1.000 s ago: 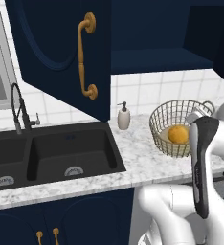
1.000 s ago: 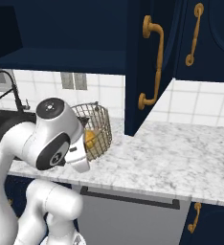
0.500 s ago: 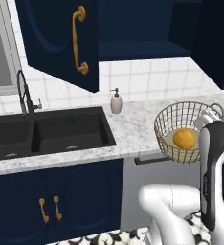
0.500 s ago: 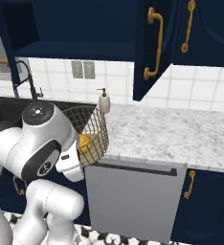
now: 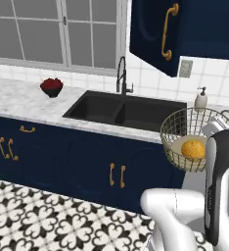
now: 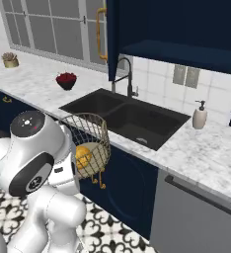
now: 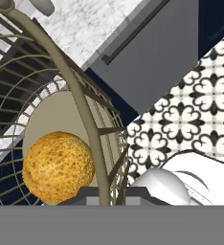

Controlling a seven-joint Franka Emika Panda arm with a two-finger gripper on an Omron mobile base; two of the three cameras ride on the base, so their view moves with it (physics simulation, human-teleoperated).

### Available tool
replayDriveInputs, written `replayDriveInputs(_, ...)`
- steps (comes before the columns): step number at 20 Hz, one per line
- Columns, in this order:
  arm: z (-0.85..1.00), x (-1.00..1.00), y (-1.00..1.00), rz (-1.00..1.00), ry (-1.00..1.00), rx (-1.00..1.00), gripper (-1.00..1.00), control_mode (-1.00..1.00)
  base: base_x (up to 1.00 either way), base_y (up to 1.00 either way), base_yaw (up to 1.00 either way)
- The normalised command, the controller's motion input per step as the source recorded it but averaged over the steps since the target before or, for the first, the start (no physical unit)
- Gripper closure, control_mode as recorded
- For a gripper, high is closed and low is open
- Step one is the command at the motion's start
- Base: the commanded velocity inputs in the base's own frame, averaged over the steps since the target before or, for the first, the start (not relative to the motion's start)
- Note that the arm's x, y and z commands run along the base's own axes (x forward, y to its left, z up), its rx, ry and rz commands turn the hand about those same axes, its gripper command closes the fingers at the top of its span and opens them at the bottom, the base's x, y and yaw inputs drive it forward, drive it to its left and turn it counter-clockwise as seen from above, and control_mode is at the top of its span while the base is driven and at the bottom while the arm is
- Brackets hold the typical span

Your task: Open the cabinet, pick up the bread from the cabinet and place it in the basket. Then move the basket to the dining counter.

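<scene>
The wire-mesh basket (image 5: pixel 192 135) hangs in the air in front of the sink counter, off the marble, with the golden bread (image 5: pixel 193 148) lying in its bottom. In the hand view my gripper (image 7: pixel 106 194) is shut on the basket (image 7: pixel 80 95) rim, and the bread (image 7: pixel 59 166) sits just below it inside the mesh. From the right, the basket (image 6: pixel 93 141) with the bread (image 6: pixel 84 156) hangs beside my arm's wrist. The navy wall cabinet (image 6: pixel 176 24) stands open, its door (image 5: pixel 155 29) swung out. The dining counter is out of view.
A black double sink (image 5: pixel 121 110) with a faucet (image 5: pixel 121 73) is set in the marbled counter (image 6: pixel 211 158). A soap bottle (image 5: pixel 201 98) and a red bowl (image 5: pixel 51 87) stand on it. Low navy cabinets, a grey dishwasher (image 6: pixel 196 217) and patterned floor (image 5: pixel 38 215) lie below.
The whole picture has shifted: the base has backed away from the sink counter and turned, so the window and floor show. The basket with the bread has stayed in my gripper.
</scene>
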Motion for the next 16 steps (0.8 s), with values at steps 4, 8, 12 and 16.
replayDriveInputs(4, 0.0, 0.0, 0.0, 0.0, 0.0, 0.0, 1.0, 1.0, 0.0, 0.0, 1.0)
replayDriveInputs(8, 0.0, 0.0, 0.0, 0.0, 0.0, 0.0, 1.0, 1.0, 0.0, 0.0, 1.0)
replayDriveInputs(12, 0.0, 0.0, 0.0, 0.0, 0.0, 0.0, 1.0, 1.0, 0.07, 0.14, 0.98)
replayDriveInputs(16, 0.0, 0.0, 0.0, 0.0, 0.0, 0.0, 1.0, 1.0, 0.88, 0.85, 0.29)
